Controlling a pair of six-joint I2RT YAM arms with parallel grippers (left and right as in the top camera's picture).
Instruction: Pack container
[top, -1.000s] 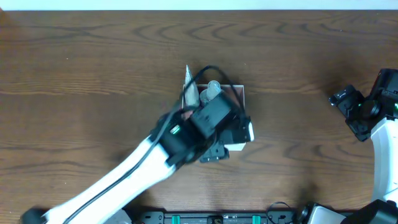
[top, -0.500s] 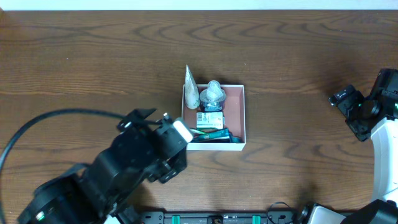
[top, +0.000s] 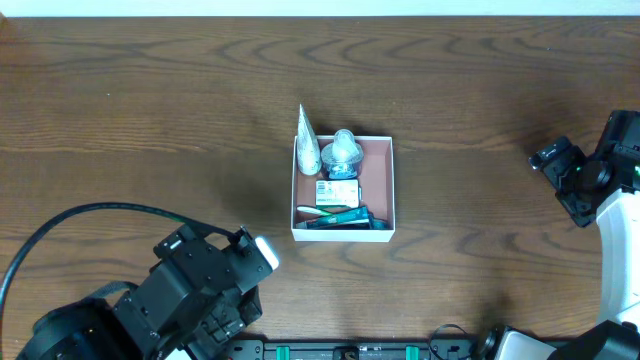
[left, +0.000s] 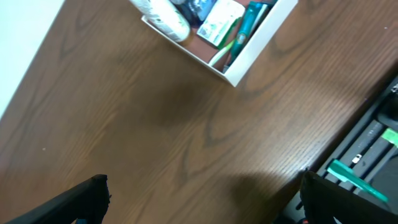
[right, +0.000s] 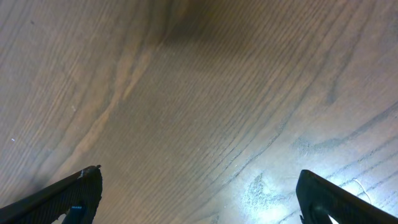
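Note:
The container (top: 385, 190), a shallow white-walled box with a reddish-brown floor, sits mid-table. It holds a white tube (top: 307, 148), a clear-capped bottle (top: 342, 152), a small green-and-white packet (top: 337, 193) and a teal toothbrush (top: 338, 215). In the left wrist view the container (left: 261, 43) is at the top. My left gripper (left: 202, 199) is open and empty over bare wood, near the front left of the table (top: 205, 290). My right gripper (right: 199, 199) is open and empty over bare wood at the right edge (top: 565, 175).
The wooden table (top: 150, 120) spreads around the container. A black rail with green parts (top: 350, 350) runs along the front edge; it also shows in the left wrist view (left: 360, 162).
My left arm has drawn back from over the container to the front left of the table, uncovering the packed items. The right arm has not moved.

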